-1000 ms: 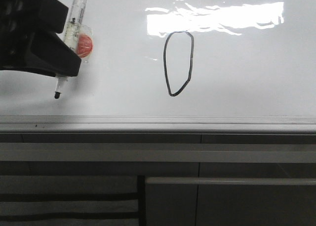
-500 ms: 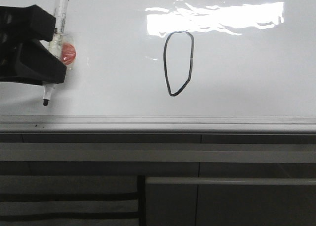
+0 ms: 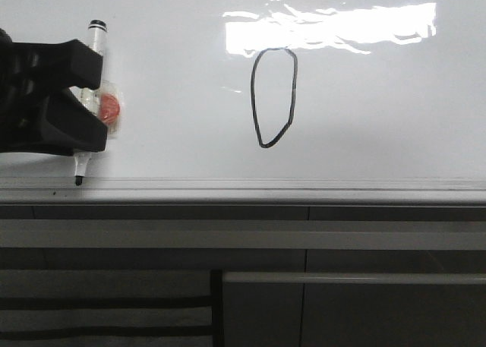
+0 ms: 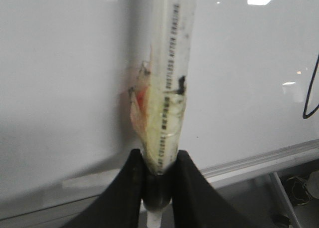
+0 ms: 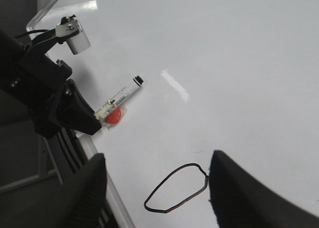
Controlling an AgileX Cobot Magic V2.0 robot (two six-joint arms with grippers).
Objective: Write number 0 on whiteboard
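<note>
The number 0 (image 3: 275, 96), a thin black closed loop, is drawn on the glossy whiteboard (image 3: 380, 119), right of centre below a bright light patch. My left gripper (image 3: 87, 100) is at the far left, shut on a clear-bodied marker (image 3: 93, 66) wrapped with an orange-red patch. The marker tip points down and is at the grey lower rail (image 3: 243, 187). In the left wrist view the fingers (image 4: 132, 180) clamp the marker (image 4: 169, 88) near its tip end. My right gripper (image 5: 159, 193) is open and empty, held back out of the front view.
Dark grey panels and pale horizontal bars (image 3: 243, 233) lie below the rail. In the right wrist view the left arm (image 5: 45, 96) and its marker (image 5: 122, 96) sit near the board's edge. The number's edge shows in the left wrist view (image 4: 311, 88).
My left gripper moved left and then down with the marker. The marker tip dropped from a little above the rail to the lower rail. The drawn loop is unchanged.
</note>
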